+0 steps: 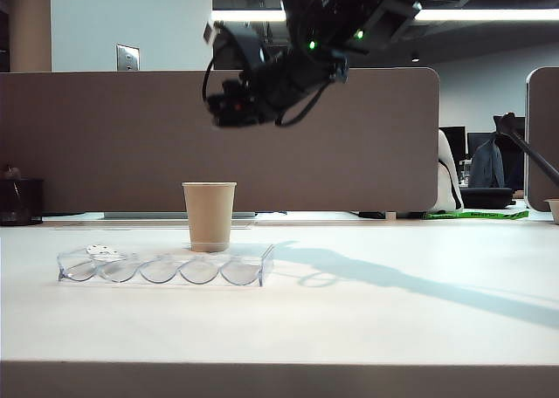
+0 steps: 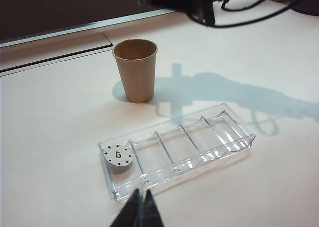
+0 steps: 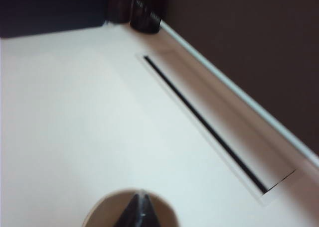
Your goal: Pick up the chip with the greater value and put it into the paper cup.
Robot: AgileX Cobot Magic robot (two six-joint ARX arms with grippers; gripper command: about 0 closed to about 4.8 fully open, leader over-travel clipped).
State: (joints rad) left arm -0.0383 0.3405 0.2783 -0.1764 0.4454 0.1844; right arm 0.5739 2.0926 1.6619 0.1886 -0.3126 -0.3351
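The white worktop (image 1: 367,328) carries a clear plastic chip tray (image 1: 166,267) with scalloped slots, lying lengthwise toward the left of the exterior view, and just behind it the tan paper cup (image 1: 209,216), upright and open-mouthed. The cup stands close to the tray's far wall but apart from it, as the left wrist view shows (image 2: 135,70).

High over the cup hangs the right arm's black wrist, reaching in from the upper right of the exterior view; the right gripper (image 1: 229,110) points down and to the left, well above the cup's rim. In the right wrist view its jaws are pressed together into a single dark point (image 3: 139,209) with nothing visible between them, and that point sits directly over the cup's round mouth (image 3: 99,212) — the cup lies straight below the jaws, not touching them.

The left gripper (image 2: 140,209) hovers well above the table, back from the tray's end slot on the near side, its two dark fingertips closed against each other and holding nothing.

In that end slot lies a white chip marked "5" (image 2: 118,156), flat, with dark edge spots. The other four slots show only clear plastic.

The green chip with the greater value is not to be seen in any view — whether it lies inside the cup cannot be told, since the cup's inside is hidden or blurred.
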